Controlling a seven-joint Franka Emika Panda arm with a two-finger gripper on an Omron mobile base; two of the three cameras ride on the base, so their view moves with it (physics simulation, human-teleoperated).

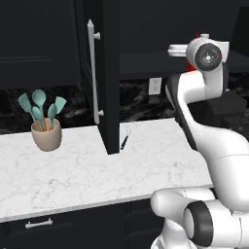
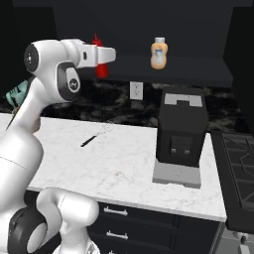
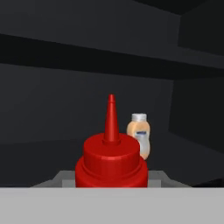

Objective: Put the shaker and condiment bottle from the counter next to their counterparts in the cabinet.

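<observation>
Hand view: red condiment bottle upright, nozzle up, close to the camera.
Jaws: closed on the red bottle's body (fingers themselves hidden).
Orange-amber bottle: on the cabinet shelf, right of the red one, apart.
Gripper: at shelf level.
Counter: whisk, coffee machine.

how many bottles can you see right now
2: the red condiment bottle held up at the cabinet shelf in the gripper, and an orange bottle standing on that shelf.
</observation>
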